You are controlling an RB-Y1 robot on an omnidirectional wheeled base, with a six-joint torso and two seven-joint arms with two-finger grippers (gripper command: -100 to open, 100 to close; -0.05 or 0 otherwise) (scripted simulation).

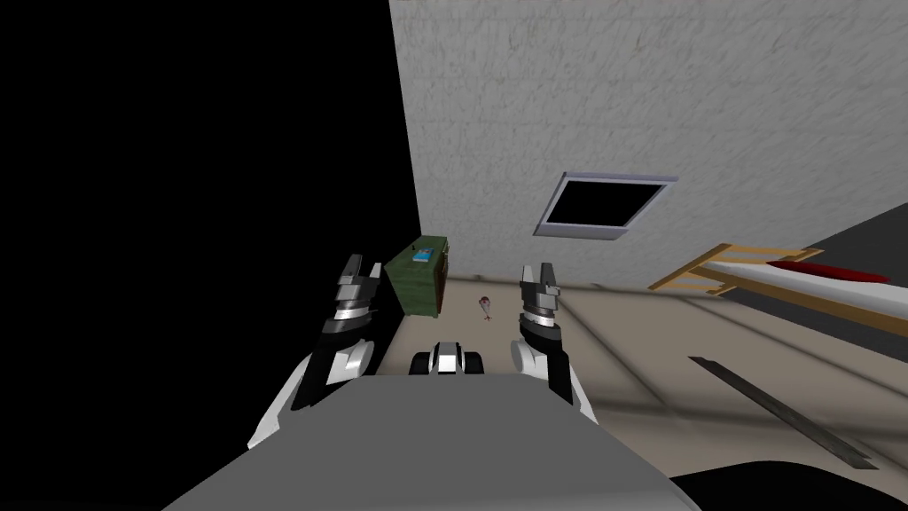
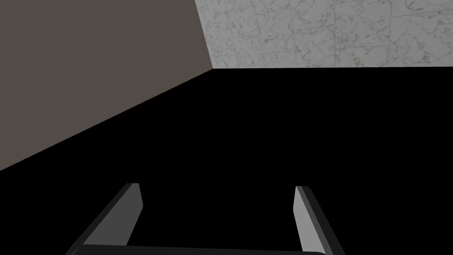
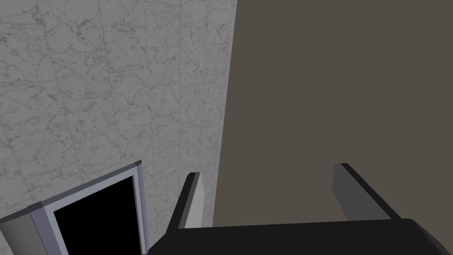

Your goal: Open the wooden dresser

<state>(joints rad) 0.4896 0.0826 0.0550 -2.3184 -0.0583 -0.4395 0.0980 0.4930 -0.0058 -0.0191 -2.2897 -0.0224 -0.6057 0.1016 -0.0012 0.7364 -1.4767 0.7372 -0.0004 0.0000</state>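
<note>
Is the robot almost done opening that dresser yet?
Not yet. Done: nothing that shows. The greenish dresser stands far off by the wall, and no drawer looks pulled out. In hand: nothing. The left gripper and right gripper are both open and empty, held up well short of it. Left to do: probably go over to the dresser, grip its front and pull it open.

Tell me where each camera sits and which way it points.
Head view: on the head, looking down and forward at the green dresser ahead; left gripper and right gripper show.
Left wrist view: on the left hand, facing a black area and marbled wall; its open fingers show.
Right wrist view: on the right hand, facing marbled wall and a window frame; its open fingers show.
Shared: head and right wrist views show that window frame.
</note>
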